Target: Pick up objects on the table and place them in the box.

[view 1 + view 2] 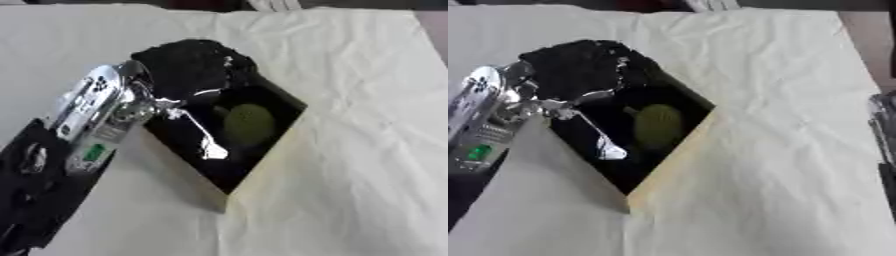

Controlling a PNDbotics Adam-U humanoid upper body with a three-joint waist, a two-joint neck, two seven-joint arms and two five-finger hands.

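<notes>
An open box (267, 167) with tan walls and a dark inside stands askew in the middle of the table. On its floor lies a round green object (248, 123). My left hand (188, 65), black, hangs over the box's far left corner, at the end of a silver wrist (96, 107). From under the hand a thin silver piece (208, 145) slants down into the box; what it is does not show. The hand hides the far corner of the box. My right hand is out of view; only a sliver of the right arm (885, 132) shows at the right edge.
A creased cream cloth (367, 150) covers the whole table. My left arm's dark forearm (35, 200) fills the lower left corner. Dark shapes line the far edge of the table.
</notes>
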